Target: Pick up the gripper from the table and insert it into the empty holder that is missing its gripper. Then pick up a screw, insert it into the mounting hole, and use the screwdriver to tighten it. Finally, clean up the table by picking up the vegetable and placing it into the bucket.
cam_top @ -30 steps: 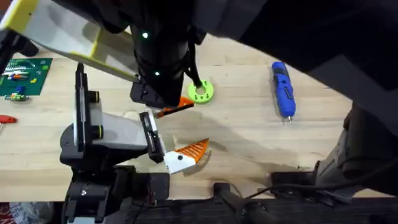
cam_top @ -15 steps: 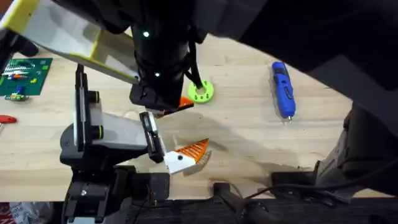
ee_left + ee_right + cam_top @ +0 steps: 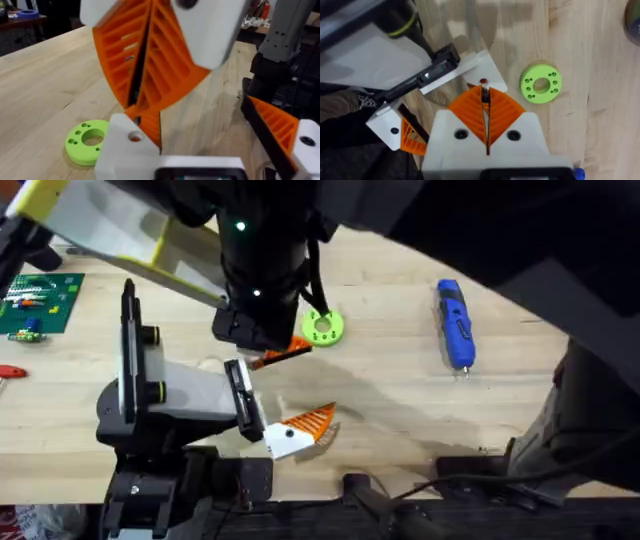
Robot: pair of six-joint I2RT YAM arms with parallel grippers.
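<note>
Gripper (image 3: 303,429) seated at holder (image 3: 185,395) end, 5 o'clock of it; right gripper (image 3: 484,102) fingers pressed together pinching a screw (image 3: 483,83) beside the mount, left gripper (image 3: 145,95) fingers closed, apparently empty; screwdriver (image 3: 455,323) untouched at 3 o'clock; tightening and vegetable cleanup remain.

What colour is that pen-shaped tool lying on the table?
The screwdriver is bright blue with a thin metal tip, seen best in the overhead view.
</note>
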